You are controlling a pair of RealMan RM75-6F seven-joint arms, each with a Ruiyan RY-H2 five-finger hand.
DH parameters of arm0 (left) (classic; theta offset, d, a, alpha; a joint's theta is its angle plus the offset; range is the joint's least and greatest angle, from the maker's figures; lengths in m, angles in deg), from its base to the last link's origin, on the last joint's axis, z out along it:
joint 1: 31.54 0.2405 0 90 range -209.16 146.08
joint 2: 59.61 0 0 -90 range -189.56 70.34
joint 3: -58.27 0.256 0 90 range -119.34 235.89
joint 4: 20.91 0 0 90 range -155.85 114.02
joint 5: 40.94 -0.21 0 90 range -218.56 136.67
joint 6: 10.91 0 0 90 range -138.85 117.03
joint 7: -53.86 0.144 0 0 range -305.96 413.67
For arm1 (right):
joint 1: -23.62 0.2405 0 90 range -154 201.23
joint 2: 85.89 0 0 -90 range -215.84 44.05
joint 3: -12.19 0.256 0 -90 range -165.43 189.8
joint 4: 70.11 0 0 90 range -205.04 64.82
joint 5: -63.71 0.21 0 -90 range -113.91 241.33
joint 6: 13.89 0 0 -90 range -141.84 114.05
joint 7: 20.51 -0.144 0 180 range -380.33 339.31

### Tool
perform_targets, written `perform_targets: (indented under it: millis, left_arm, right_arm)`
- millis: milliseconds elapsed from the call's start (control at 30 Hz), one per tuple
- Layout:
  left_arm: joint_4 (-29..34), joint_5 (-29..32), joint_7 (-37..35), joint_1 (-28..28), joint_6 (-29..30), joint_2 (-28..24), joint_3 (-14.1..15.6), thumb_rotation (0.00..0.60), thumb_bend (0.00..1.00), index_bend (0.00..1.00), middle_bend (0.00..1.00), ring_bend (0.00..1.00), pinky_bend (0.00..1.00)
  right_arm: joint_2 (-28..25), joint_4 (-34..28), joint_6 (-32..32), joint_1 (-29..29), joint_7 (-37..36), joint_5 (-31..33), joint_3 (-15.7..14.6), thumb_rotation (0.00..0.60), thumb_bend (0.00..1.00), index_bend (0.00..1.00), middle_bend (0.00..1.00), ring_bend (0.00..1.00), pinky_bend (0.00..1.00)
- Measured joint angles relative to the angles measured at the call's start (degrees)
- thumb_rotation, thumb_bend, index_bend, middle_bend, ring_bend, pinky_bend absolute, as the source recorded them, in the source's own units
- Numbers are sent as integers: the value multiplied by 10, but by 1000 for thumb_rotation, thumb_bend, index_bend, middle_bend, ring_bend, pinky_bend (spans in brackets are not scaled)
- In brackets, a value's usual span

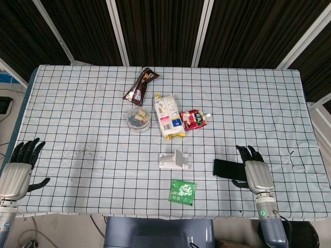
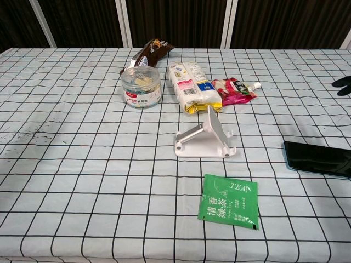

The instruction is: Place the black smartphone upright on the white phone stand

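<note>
The black smartphone (image 1: 226,169) lies flat on the checked cloth, right of the white phone stand (image 1: 174,159); in the chest view the smartphone (image 2: 318,159) is cut off by the right edge and the phone stand (image 2: 207,137) stands mid-table. My right hand (image 1: 255,173) hovers over the phone's right end with fingers spread, holding nothing; only its fingertips (image 2: 345,85) show in the chest view. My left hand (image 1: 18,173) stays open at the table's front left corner, far from both.
A green tea sachet (image 1: 182,191) lies just in front of the stand. Behind the stand are a yellow-white snack pack (image 1: 168,116), a red pouch (image 1: 194,119), a clear round tub (image 1: 139,119) and a brown wrapper (image 1: 140,86).
</note>
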Motion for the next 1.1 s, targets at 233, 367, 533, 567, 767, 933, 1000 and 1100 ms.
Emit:
perform_targets:
  millis: [233, 367, 533, 567, 767, 933, 1000, 1100]
  left_arm:
    - [3, 4, -6, 0, -3, -3, 0, 600, 0, 0, 0, 0, 0]
    - [5, 8, -7, -1, -6, -4, -1, 600, 0, 0, 0, 0, 0]
    - [6, 10, -7, -2, -8, -4, -1, 600, 0, 0, 0, 0, 0]
    - [6, 10, -7, -2, -9, -4, -1, 600, 0, 0, 0, 0, 0]
    - [8, 12, -10, -2, -10, -5, -1, 600, 0, 0, 0, 0, 0]
    - [9, 13, -11, -2, -10, -5, -1, 600, 0, 0, 0, 0, 0]
    - [9, 14, -11, -2, -10, -5, -1, 600, 0, 0, 0, 0, 0]
    - [9, 15, -11, -2, -10, -5, -1, 600, 0, 0, 0, 0, 0]
  right_arm:
    - [38, 37, -10, 11, 23, 45, 3, 600, 168, 172, 171, 46, 143]
    - [59, 63, -20, 19, 35, 82, 7, 600, 172, 184, 179, 52, 143]
    - [68, 76, -26, 26, 43, 103, 9, 600, 171, 184, 222, 52, 143]
    - [69, 78, -27, 27, 44, 107, 10, 600, 172, 184, 226, 52, 143]
    - [77, 93, -33, 34, 50, 129, 13, 600, 172, 198, 230, 55, 143]
    - [82, 103, -39, 39, 51, 146, 17, 600, 172, 200, 230, 58, 143]
    - [85, 108, -41, 42, 52, 150, 17, 600, 172, 200, 230, 57, 143]
    - [87, 113, -43, 44, 52, 157, 18, 600, 172, 200, 230, 57, 143]
